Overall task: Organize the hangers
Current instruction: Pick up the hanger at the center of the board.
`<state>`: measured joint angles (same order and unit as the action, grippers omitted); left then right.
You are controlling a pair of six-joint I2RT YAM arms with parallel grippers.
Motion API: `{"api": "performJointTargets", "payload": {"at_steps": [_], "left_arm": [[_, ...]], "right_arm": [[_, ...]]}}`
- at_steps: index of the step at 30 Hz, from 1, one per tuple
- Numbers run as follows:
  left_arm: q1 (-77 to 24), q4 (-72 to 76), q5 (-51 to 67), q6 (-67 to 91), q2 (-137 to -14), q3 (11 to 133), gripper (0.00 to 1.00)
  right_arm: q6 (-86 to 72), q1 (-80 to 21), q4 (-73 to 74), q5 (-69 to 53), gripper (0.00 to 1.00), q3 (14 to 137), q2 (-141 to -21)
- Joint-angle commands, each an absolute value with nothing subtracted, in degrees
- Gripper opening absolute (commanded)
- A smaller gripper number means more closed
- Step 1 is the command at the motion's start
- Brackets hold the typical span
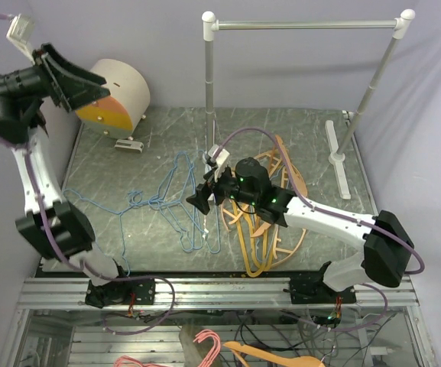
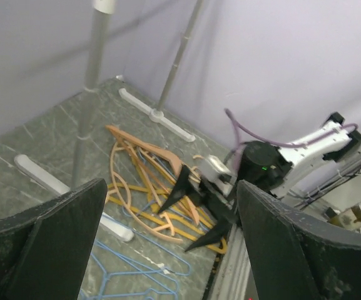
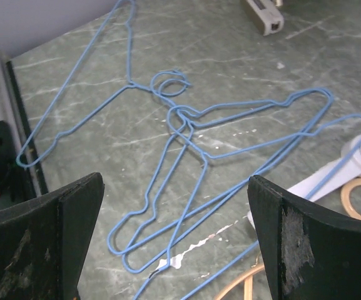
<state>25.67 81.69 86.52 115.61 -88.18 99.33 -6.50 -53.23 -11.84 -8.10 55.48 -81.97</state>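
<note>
Several light-blue wire hangers (image 1: 180, 205) lie tangled flat on the grey table, left of centre; they also show in the right wrist view (image 3: 186, 156). A pile of orange and tan hangers (image 1: 270, 218) lies right of centre, also in the left wrist view (image 2: 139, 184). My right gripper (image 1: 203, 197) is open and empty, low over the right edge of the blue hangers (image 3: 174, 244). My left gripper (image 1: 82, 86) is open and empty, raised high at the far left, looking down across the table (image 2: 167, 250).
A white clothes rack with a grey rail (image 1: 304, 24) stands at the back; its left post (image 1: 209, 92) rises just behind my right gripper, its white foot (image 3: 355, 164) beside the blue hangers. A round white and orange drum (image 1: 117, 95) sits back left. Pink hangers (image 1: 205, 344) lie below the table.
</note>
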Motion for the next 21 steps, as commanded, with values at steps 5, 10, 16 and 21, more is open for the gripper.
{"api": "performJointTargets", "payload": {"at_steps": [5, 10, 16, 21], "left_arm": [[34.1, 51.3, 82.8, 84.9, -91.4, 141.9, 0.97], [35.7, 38.9, 75.2, 53.9, -71.7, 127.5, 0.97], [35.9, 27.3, 62.3, 49.7, -76.3, 140.9, 0.82], [44.8, 22.6, 50.0, 33.4, -67.7, 129.7, 0.84]], "right_arm": [[-6.1, -53.6, -12.7, -17.0, 1.00, 56.8, -81.4], [-5.8, -54.3, -13.1, -16.6, 1.00, 60.4, -83.3], [-6.2, -54.7, -14.5, -15.3, 1.00, 59.0, -81.4], [-6.3, -54.9, -14.9, -13.4, 1.00, 55.6, -78.0]]}}
